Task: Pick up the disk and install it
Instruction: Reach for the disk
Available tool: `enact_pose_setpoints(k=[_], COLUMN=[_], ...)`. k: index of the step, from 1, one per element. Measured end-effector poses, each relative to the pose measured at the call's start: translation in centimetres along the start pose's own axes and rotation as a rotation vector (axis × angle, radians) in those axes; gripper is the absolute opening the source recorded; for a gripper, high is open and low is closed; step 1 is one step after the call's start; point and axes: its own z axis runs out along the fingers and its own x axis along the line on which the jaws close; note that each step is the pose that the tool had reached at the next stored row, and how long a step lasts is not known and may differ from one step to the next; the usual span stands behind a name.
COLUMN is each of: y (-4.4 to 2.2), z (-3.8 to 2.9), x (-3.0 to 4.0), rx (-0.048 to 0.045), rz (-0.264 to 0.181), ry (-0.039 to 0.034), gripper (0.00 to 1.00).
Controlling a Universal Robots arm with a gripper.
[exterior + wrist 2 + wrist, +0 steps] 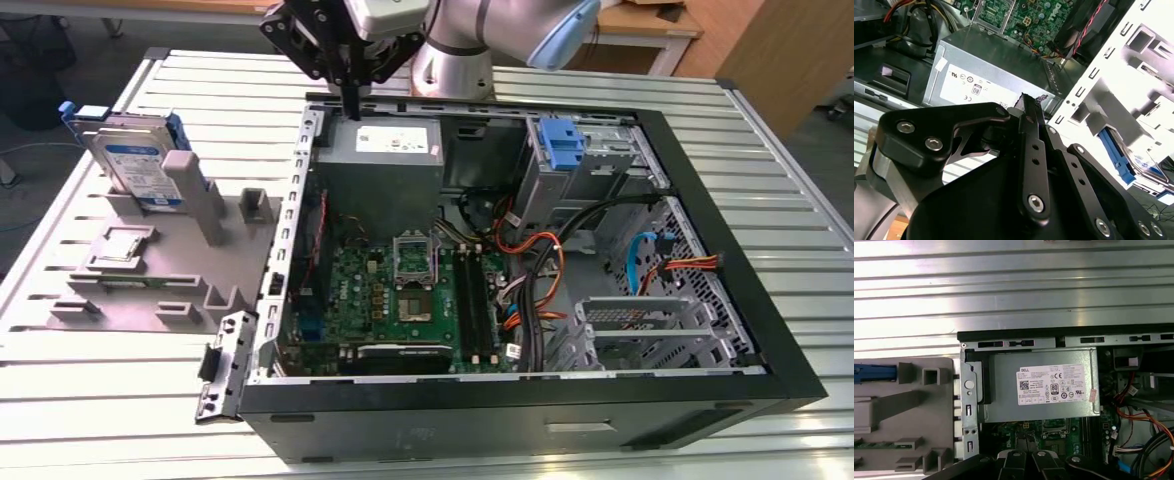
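Surface: ribbed metal table (801,170) under an open computer case (534,420).
Task thing: we see the disk (136,160) upright in a grey holder (180,270) beside it.
Arm: gripper (354,105) above the power supply (384,150), fingers together, empty.
First wrist view: the supply's white label (1054,385).

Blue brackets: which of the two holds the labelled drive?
The one standing on the grey fixture outside the computer case; it frames the disk. The other blue bracket sits inside the case, with no label showing.
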Motion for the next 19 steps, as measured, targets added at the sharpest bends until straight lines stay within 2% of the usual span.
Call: enact_pose_setpoints(k=[19], y=[-0.06], z=[0.00], x=[0.73], rx=[0.0000], rz=[0.000], ry=[0.0000], gripper=[0.10])
